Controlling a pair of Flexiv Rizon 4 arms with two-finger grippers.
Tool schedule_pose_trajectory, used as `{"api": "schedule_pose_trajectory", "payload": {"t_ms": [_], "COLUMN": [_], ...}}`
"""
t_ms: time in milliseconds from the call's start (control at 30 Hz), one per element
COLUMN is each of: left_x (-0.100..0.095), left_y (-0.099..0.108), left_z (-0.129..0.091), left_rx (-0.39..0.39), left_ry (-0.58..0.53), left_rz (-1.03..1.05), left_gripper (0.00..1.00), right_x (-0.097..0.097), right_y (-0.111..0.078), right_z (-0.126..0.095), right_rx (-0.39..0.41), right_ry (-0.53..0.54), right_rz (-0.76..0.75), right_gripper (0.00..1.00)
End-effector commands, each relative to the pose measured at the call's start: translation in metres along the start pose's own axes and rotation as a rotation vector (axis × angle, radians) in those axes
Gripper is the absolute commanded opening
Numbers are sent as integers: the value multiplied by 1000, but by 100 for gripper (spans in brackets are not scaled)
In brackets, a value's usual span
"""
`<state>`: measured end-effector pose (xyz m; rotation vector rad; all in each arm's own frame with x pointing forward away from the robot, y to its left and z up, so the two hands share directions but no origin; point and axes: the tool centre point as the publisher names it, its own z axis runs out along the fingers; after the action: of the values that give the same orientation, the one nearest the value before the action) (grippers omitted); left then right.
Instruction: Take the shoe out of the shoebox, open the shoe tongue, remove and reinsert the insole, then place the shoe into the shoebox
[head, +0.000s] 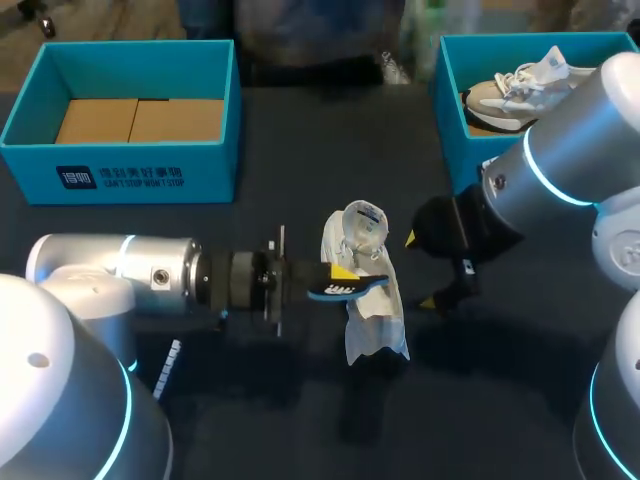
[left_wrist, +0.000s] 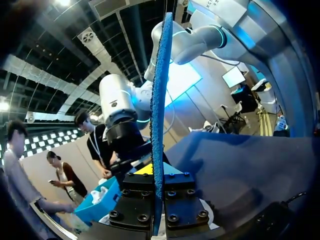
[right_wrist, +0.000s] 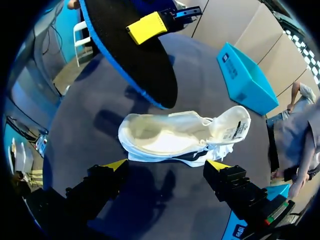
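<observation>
A white shoe (head: 372, 320) lies on the dark table, its opening facing my right gripper, with the tongue (right_wrist: 234, 127) pulled back. Above it hangs the insole (head: 345, 288), black with a blue edge, and my left gripper (head: 340, 275) is shut on it. In the left wrist view the insole (left_wrist: 161, 100) stands edge-on between the pads of the left gripper (left_wrist: 159, 192). My right gripper (head: 418, 270) stands open just right of the shoe. In its own view the right gripper (right_wrist: 166, 165) has its yellow tips on either side of the shoe (right_wrist: 175, 137), apart from it, with the insole (right_wrist: 135, 55) beyond.
An open blue shoebox (head: 120, 170) with a bare cardboard floor stands at the back left. A second blue box (head: 450, 110) at the back right holds another white shoe (head: 515, 90), partly behind my right arm.
</observation>
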<state>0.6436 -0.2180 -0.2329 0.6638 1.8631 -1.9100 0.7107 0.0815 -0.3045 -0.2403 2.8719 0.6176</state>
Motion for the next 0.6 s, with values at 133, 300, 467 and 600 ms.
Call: {"api": "schedule_pose_trajectory", "payload": {"t_ms": [133, 300, 467, 600], "left_x": [5, 10, 15, 17], "left_y": [-4, 4, 14, 19], "left_z": [5, 9, 9, 10], "left_rx": [-29, -34, -42, -47], "left_ry": [-16, -19, -30, -45], "left_rz": [2, -9, -13, -4], "left_gripper": [0, 0, 0, 0], "right_x": [2, 2, 2, 2], "right_y": [-2, -2, -2, -2], "right_z": [0, 0, 0, 0], "right_rx": [-1, -1, -1, -1], "right_ry": [-10, -10, -10, -10], "right_rz": [6, 6, 6, 6], "right_gripper": [100, 100, 100, 100]}}
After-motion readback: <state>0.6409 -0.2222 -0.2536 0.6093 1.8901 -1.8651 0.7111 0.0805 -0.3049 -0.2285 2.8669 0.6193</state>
